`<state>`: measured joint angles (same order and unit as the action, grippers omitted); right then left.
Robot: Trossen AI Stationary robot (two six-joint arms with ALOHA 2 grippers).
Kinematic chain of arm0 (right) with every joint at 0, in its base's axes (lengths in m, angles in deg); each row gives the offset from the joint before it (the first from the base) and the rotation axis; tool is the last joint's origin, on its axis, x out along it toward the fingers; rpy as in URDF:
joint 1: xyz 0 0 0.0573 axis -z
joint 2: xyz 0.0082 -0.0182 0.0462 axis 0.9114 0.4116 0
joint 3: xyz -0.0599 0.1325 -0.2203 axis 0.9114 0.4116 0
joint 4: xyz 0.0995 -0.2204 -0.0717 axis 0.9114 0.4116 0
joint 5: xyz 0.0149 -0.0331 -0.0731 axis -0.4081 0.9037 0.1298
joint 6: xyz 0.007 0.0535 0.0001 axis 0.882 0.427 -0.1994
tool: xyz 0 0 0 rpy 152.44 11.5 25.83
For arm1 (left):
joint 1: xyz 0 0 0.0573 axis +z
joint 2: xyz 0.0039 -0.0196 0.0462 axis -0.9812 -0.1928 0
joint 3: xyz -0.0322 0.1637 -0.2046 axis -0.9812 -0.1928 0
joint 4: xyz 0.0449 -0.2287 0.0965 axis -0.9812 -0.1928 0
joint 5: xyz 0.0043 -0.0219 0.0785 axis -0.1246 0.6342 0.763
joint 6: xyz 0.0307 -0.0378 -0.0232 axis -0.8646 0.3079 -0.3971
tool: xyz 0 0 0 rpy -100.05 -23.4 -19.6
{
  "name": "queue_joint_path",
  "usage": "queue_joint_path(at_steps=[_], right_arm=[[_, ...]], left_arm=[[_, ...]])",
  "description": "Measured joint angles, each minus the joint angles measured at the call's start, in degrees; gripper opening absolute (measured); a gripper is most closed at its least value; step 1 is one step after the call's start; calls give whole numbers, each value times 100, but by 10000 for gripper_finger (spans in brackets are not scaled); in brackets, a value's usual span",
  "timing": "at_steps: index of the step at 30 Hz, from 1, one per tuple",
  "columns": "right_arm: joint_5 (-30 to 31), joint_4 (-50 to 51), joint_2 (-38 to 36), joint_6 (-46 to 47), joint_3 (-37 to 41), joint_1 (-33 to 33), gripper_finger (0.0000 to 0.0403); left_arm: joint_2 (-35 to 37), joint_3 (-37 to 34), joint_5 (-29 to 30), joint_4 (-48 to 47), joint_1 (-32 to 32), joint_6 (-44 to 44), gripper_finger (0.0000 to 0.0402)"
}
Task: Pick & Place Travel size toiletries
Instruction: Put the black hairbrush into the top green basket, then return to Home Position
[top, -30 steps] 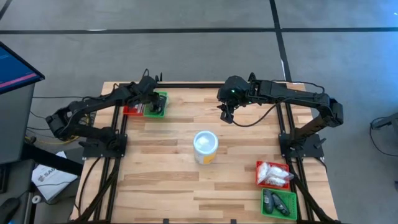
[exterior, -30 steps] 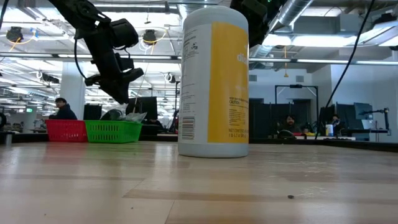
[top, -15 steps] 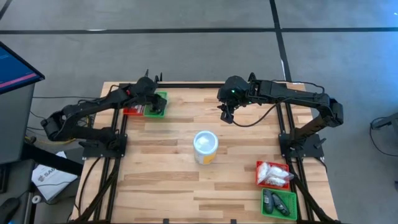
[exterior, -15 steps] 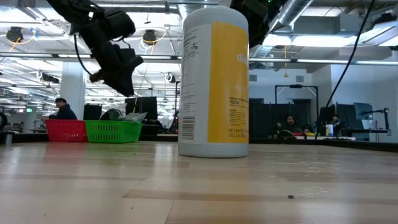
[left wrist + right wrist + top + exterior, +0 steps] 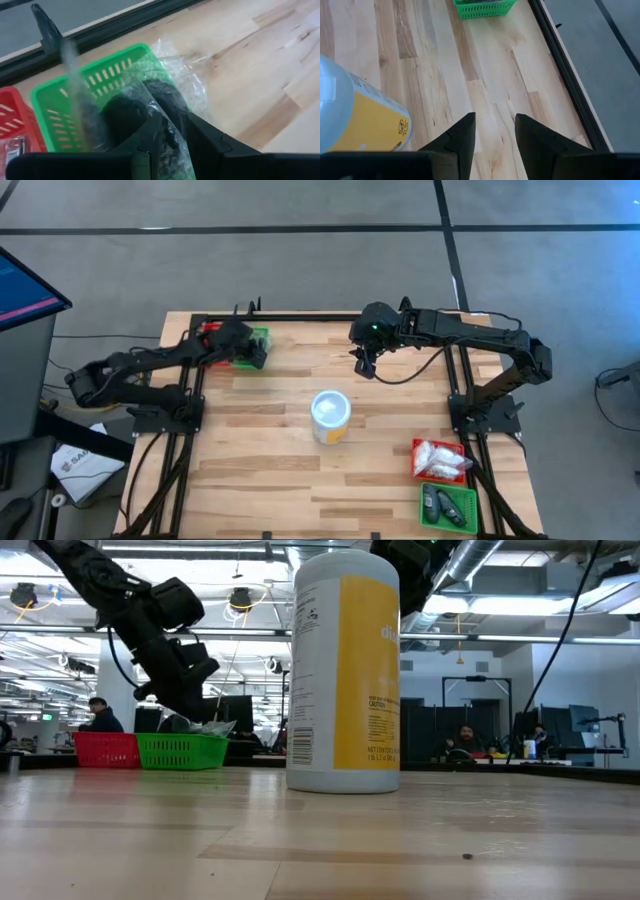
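Observation:
My left gripper (image 5: 248,352) (image 5: 184,710) hovers over the far-left green tray (image 5: 260,337) (image 5: 75,82). Its fingers stand a narrow gap apart (image 5: 175,137), open. Dark grey round pieces in clear crinkly wrap (image 5: 150,107) lie in that tray, just past the fingertips; I see no touch. The wrap's edge spills over the tray's rim onto the table. My right gripper (image 5: 363,368) (image 5: 495,125) hangs open above bare wood at the far middle. White sachets (image 5: 438,458) fill the near-right red tray. More dark pieces (image 5: 445,505) lie in the near-right green tray (image 5: 482,9).
A white round canister with a yellow label (image 5: 330,416) (image 5: 345,670) (image 5: 355,115) stands mid-table between the arms. A red tray (image 5: 105,749) (image 5: 12,120) sits beside the far-left green one. A black frame rail (image 5: 125,25) runs along the table's far edge. People sit in the room beyond.
My left gripper has sunk lower over the far-left green tray and moved a little sideways. The wrapped pieces stay in the tray. My right arm has kept still.

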<state>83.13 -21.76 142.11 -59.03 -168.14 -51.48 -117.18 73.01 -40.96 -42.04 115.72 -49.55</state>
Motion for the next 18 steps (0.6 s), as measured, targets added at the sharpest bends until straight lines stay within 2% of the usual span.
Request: queue_joint_path(at_steps=[7,12,18], right_arm=[[-17,0,2,127,-2,-13,129],[-22,-384,0,186,193,-124,129],[-26,-1010,-39,255,658,-383,129]], left_arm=[[46,-278,-137,862,25,-282,76],[46,-420,-874,1758,-10,-303,76],[46,-573,-1132,2265,-290,-606,76]])
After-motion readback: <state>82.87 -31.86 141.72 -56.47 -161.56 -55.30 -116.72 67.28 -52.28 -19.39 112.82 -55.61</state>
